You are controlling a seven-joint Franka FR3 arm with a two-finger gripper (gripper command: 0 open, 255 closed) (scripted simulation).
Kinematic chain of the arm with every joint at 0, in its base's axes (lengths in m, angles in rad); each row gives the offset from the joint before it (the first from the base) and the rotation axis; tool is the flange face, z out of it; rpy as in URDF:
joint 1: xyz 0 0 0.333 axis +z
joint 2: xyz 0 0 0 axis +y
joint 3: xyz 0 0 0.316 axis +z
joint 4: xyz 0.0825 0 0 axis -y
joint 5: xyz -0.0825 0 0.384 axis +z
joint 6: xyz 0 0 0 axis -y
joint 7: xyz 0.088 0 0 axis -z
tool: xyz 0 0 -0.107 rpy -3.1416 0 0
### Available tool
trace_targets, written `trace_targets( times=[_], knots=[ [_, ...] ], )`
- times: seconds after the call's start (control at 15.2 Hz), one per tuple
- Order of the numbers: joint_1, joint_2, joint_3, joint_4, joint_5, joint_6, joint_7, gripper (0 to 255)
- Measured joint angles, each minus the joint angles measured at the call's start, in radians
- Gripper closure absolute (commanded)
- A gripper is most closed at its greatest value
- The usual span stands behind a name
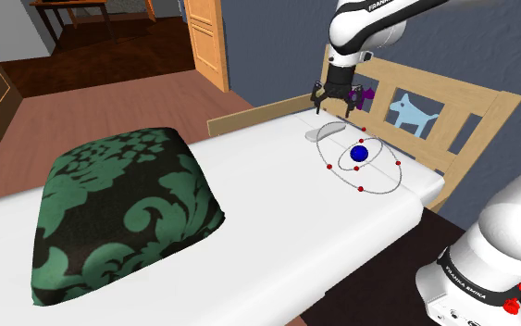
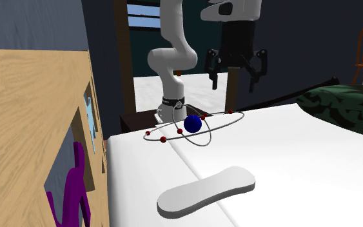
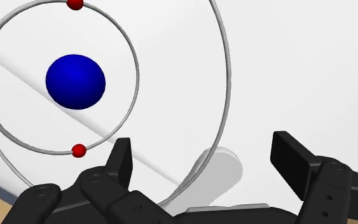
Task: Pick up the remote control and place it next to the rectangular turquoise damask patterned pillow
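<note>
On the shoulder view's left, the pillow point(image 1: 124, 218) is seen first: green damask on a dark ground, laid on the white bed point(image 1: 277, 213) and well apart from the rest. Behind it, at the top, a wooden door point(image 1: 207, 42) is shown open. Moving right, the remote point(image 1: 328, 134) is found: a flat, pale grey, rounded bar, laid on the bed near the headboard point(image 1: 462, 102). The gripper point(image 1: 334, 111) is held right over it, clear of it, no contact made; the fingers are spread wide and nothing is clasped. Just beside the remote, toward the view's right, an atom model point(image 1: 360, 155) is set on the bed, a blue ball ringed by grey hoops with red beads. The headboard is cut with a blue dog shape point(image 1: 411, 111).

In the second exterior view the headboard point(image 2: 31, 129) is met on the left, with a purple figure point(image 2: 73, 193) against it. The remote point(image 2: 206, 189) is laid in the foreground, the atom model point(image 2: 193, 124) beyond it, and the gripper point(image 2: 234, 82) is hung high above the bed, jaws parted. The pillow point(image 2: 344, 106) is glimpsed at the far right.

In the wrist view the blue ball point(image 3: 75, 81) is passed first, then one rounded end of the remote point(image 3: 220, 168) is caught between the fingers point(image 3: 121, 159), untouched by either, on the bed below the gripper point(image 3: 203, 143).
</note>
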Motion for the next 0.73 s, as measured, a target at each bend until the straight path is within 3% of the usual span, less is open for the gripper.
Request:
trace_targets(
  times=[0.73],
  knots=[
    [-0.063,0.358,-0.068,0.235,0.019,0.138,0.251,0]
  ],
)
